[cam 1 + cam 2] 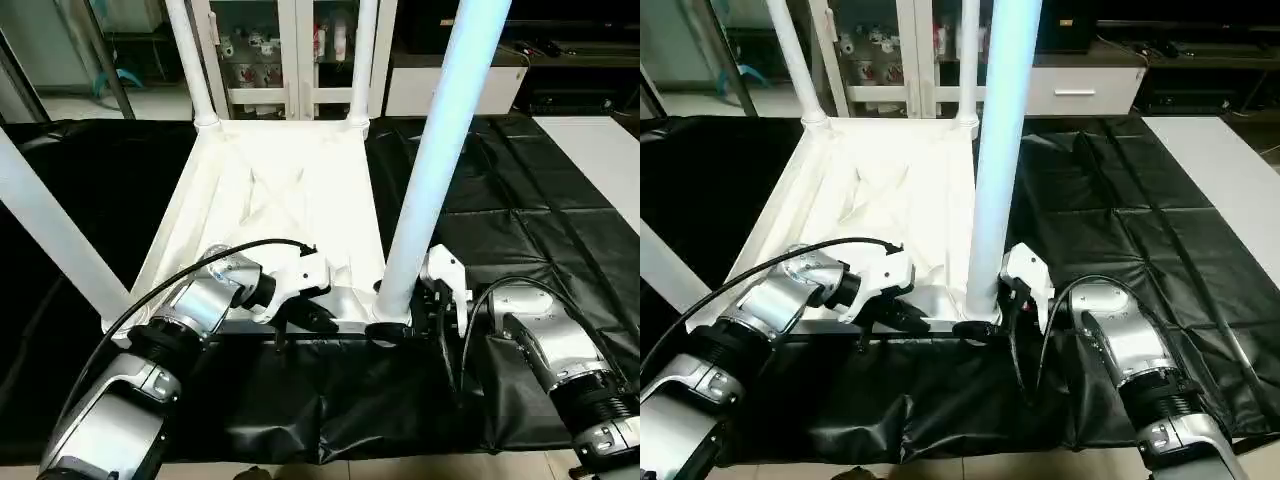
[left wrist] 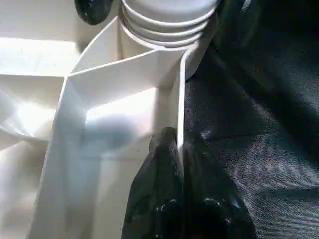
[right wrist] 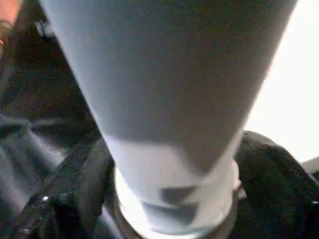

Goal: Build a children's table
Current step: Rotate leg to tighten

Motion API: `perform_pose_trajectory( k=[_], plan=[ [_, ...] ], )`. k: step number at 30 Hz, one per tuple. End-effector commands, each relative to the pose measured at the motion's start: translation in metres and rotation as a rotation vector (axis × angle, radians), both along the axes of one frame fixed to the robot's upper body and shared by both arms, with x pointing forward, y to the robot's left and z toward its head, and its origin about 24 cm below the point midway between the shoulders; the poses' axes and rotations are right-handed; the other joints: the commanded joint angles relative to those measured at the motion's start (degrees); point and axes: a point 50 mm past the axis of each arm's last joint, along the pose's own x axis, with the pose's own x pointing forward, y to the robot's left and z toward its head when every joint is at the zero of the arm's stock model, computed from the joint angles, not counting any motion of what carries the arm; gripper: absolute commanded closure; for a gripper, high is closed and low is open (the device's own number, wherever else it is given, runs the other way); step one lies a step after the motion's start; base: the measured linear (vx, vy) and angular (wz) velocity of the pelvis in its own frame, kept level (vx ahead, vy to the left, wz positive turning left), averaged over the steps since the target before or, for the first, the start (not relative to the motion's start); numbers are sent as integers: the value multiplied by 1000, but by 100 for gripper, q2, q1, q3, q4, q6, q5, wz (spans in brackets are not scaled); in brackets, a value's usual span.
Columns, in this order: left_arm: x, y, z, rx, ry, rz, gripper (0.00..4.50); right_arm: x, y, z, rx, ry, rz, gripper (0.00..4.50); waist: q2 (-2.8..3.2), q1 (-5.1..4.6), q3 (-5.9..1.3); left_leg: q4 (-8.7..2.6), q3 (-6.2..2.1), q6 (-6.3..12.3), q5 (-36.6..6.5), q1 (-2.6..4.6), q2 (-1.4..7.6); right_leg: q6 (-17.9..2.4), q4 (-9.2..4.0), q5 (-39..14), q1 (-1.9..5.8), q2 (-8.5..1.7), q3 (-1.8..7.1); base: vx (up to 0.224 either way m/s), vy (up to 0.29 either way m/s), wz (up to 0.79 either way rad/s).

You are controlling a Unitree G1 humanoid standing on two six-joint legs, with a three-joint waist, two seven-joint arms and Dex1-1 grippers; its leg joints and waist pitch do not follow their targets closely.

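Black fingers of our left gripper [image 2: 180,199] were pinched shut on the thin rim of the table top [image 1: 290,200], which lay upside down on the black cloth [image 1: 520,200]. Our right gripper [image 1: 385,333] stood wide around the base of the near leg [image 1: 440,150], at its socket; whether it pressed we could not tell. We judged the plastic light, stiff and slippery, so low holds seemed best.

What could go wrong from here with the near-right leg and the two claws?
The near-right leg still shows thread rings above its corner socket, so it may not be fully seated and could lean or cross-thread. The right claw straddles its base, and a turn could drag the tabletop. The left claw pinches only the thin rim, which may slip.
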Motion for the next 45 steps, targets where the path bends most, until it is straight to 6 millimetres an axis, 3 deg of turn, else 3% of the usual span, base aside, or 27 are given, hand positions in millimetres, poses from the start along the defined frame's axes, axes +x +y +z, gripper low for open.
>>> perform_pose_trajectory(
  k=[1, 3, 4, 6, 9, 13, 18, 19, 21, 22, 23, 24, 26, 27, 28, 30, 31, 33, 34, 37, 40, 41, 42, 45],
  plan=[
    [-14, -8, -21, 58, 84, -55, 450, 2, -2, -2, -43, -13, -4, 94, -40, -29, -336, -372, -86, 286, -1119, 63, 239, -1509, -317, -809, 271, -317, 191, 0, 0, 0],
    [-15, -7, -22, 60, 84, -49, 450, 3, -2, -4, -39, -8, -20, 110, -59, -30, -327, -370, -86, 321, -1129, 54, 238, -1511, -315, -837, 275, -314, 191, 0, 0, 0],
    [-15, -7, -22, 58, 86, -46, 450, 3, -2, -4, -37, -4, -21, 117, -109, -23, -325, -374, -91, 340, -1130, 53, 241, -1482, -312, -953, 282, -323, 189, 0, 0, 0],
    [-15, -5, -21, 51, 91, -39, 450, 2, 0, -5, -32, 4, -12, 136, -79, -34, -309, -395, -98, 302, -1268, 59, 252, -1393, -351, -1299, 262, -332, 198, 0, 0, 0],
    [-16, -4, -21, 48, 98, -37, 450, 0, 0, -5, -38, 14, 17, 158, -37, -56, -322, -397, -104, 244, -1326, 67, 250, -1390, -343, -1221, 263, -320, 200, 0, 0, 0],
    [-16, -3, -22, 56, 101, -47, 450, 3, -2, -4, -28, 12, 14, 173, -46, -69, -334, -371, -91, 297, -1210, 56, 233, -1504, -316, -846, 273, -299, 189, 0, 0, 0],
    [-13, -4, -21, 48, 87, -15, 450, 4, 0, -5, 13, 13, -6, 176, -40, -51, -333, -377, -100, 306, -1262, 56, 241, -1525, -318, -915, 277, -310, 184, 0, 0, 0],
    [-9, -5, -21, 34, 73, 39, 450, 8, 5, -7, 68, 3, -74, 176, -64, -66, -321, -383, -95, 303, -1321, 48, 238, -1525, -333, -1015, 275, -315, 186, 0, 0, 0],
    [-6, -6, -21, 20, 62, 83, 450, 12, 8, -8, 107, -5, -143, 176, -54, -79, -301, -401, -100, 262, -1434, 49, 236, -1488, -360, -1239, 268, -323, 186, 0, 0, 0],
    [-1, -7, -21, 3, 46, 139, 450, 18, 12, -10, 143, -11, -231, 176, -108, -107, -280, -425, -108, 204, -1598, 65, 235, -1408, -395, -1619, 257, -343, 185, 0, 0, 0],
    [2, -8, -20, -8, 37, 171, 450, 21, 14, -12, 163, -12, -283, 176, -77, -144, -247, -449, -125, 94, -1867, 97, 224, -1286, -459, -2174, 229, -361, 187, 0, 0, 0],
    [6, -9, -20, -14, 17, 214, 450, 24, 17, -14, 176, -9, -336, 176, -57, -170, -254, -454, -139, 39, -1951, 100, 213, -1215, -469, -2377, 237, -365, 183, 0, 0, 0],
    [9, -9, -21, -16, 0, 247, 450, 26, 20, -17, 177, -9, -373, 177, -84, -253, -240, -498, -194, -65, -2133, 88, 200, -902, -534, -2929, 249, -371, 161, 0, 0, 0],
    [10, -9, -21, -15, -8, 267, 450, 27, 21, -18, 174, -15, -395, 177, -78, -293, -236, -488, -184, -46, -2178, 109, 195, -873, -567, -2957, 212, -367, 172, 0, 0, 0],
    [17, -15, -23, -5, -65, 364, 450, 36, 28, -21, 172, -41, -558, 177, -70, -308, -241, -485, -185, -51, -2169, 113, 196, -882, -564, -2928, 206, -366, 175, 0, 0, 0],
    [21, -19, -22, -7, -96, 420, 450, 41, 32, -22, 175, -48, -662, 177, -73, -368, -237, -494, -198, -96, -2184, 103, 179, -858, -565, -2992, 203, -349, 154, 0, 0, 0],
    [22, -22, -21, -19, -101, 440, 450, 43, 34, -22, 181, -46, -698, 177, -37, -376, -246, -493, -199, -93, -2200, 114, 174, -841, -574, -2999, 197, -354, 153, 0, 0, 0],
    [27, -26, -18, -36, -131, 487, 450, 47, 39, -23, 185, -45, -759, 177, -47, -411, -249, -493, -196, -54, -2237, 114, 172, -856, -589, -2923, 190, -339, 144, 0, 0, 0],
    [29, -28, -17, -43, -149, 518, 450, 49, 43, -24, 186, -37, -800, 177, -42, -430, -259, -504, -187, -30, -2116, 87, 175, -933, -568, -2622, 209, -328, 147, 0, 0, 0],
    [43, -34, -10, -48, -263, 673, 450, 57, 55, -28, 159, -16, -1067, 177, -40, -443, -279, -504, -175, -93, -2035, 110, 179, -1042, -535, -2271, 199, -316, 145, 0, 0, 0],
    [46, -35, -7, -55, -282, 701, 450, 60, 57, -26, 134, -45, -1179, 177, -12, -434, -298, -494, -153, -79, -1797, 96, 173, -1135, -494, -1759, 203, -309, 157, 0, 0, 0],
    [49, -35, -4, -60, -314, 726, 450, 62, 63, -22, 107, -100, -1210, 177, -13, -427, -310, -485, -140, -53, -1709, 86, 165, -1168, -473, -1556, 225, -308, 158, 0, 0, 0],
    [49, -36, -4, -61, -314, 728, 450, 62, 67, -21, 104, -112, -1201, 177, 29, -420, -328, -466, -128, -18, -1611, 99, 158, -1208, -450, -1351, 220, -305, 164, 0, 0, 0],
    [49, -37, -4, -62, -310, 726, 450, 61, 71, -21, 116, -107, -1182, 177, -9, -397, -363, -412, -94, 172, -1259, 90, 140, -1357, -386, -715, 254, -294, 165, 52, 2, 4]
  ],
)
